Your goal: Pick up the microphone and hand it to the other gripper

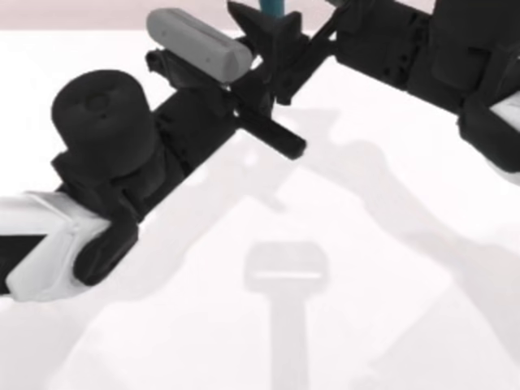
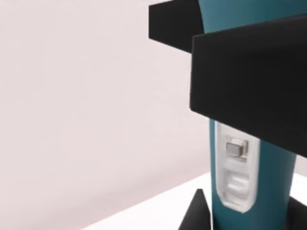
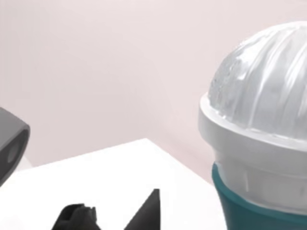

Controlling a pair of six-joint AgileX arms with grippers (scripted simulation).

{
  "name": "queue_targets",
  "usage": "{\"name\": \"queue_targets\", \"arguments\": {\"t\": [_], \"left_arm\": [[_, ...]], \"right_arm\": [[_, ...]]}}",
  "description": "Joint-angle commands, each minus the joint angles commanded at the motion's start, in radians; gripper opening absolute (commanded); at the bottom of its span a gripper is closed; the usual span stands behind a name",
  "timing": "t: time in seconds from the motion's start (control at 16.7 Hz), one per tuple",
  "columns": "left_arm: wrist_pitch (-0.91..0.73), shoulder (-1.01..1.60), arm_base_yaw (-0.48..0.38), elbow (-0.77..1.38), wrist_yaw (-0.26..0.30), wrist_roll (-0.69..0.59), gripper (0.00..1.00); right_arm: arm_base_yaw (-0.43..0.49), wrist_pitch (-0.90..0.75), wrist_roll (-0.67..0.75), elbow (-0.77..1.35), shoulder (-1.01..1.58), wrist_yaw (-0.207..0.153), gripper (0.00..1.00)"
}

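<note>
One microphone (image 2: 252, 177) stands upright high above the white table (image 1: 366, 244), bearing no readable writing. Two pincers meet there: the right pincer (image 1: 280, 36) pinches its teal handle; the left pincer (image 1: 264, 106), just below, cannot be judged.

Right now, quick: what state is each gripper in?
Left gripper: at the handle's lower end, state cannot be told.
Right gripper: closed on the teal-handled microphone with the silver-white mesh head.
</note>
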Motion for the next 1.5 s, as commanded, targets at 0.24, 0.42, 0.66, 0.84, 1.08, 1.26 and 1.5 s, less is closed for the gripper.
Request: {"name": "queue_targets", "arguments": {"t": [0.24, 0.42, 0.66, 0.84, 1.08, 1.26, 1.5], "left_arm": [[0.000, 0.000, 0.000, 0.000, 0.000, 0.000, 0.00], [0.000, 0.000, 0.000, 0.000, 0.000, 0.000, 0.00], [0.000, 0.000, 0.000, 0.000, 0.000, 0.000, 0.00], [0.000, 0.000, 0.000, 0.000, 0.000, 0.000, 0.00], [0.000, 0.000, 0.000, 0.000, 0.000, 0.000, 0.08], [0.000, 0.000, 0.000, 0.000, 0.000, 0.000, 0.30], [0.000, 0.000, 0.000, 0.000, 0.000, 0.000, 0.60]], "right_arm": [[0.000, 0.000, 0.000, 0.000, 0.000, 0.000, 0.32], [0.000, 0.000, 0.000, 0.000, 0.000, 0.000, 0.10], [0.000, 0.000, 0.000, 0.000, 0.000, 0.000, 0.00], [0.000, 0.000, 0.000, 0.000, 0.000, 0.000, 0.00], [0.000, 0.000, 0.000, 0.000, 0.000, 0.000, 0.00], [0.000, 0.000, 0.000, 0.000, 0.000, 0.000, 0.00], [0.000, 0.000, 0.000, 0.000, 0.000, 0.000, 0.00]]}}
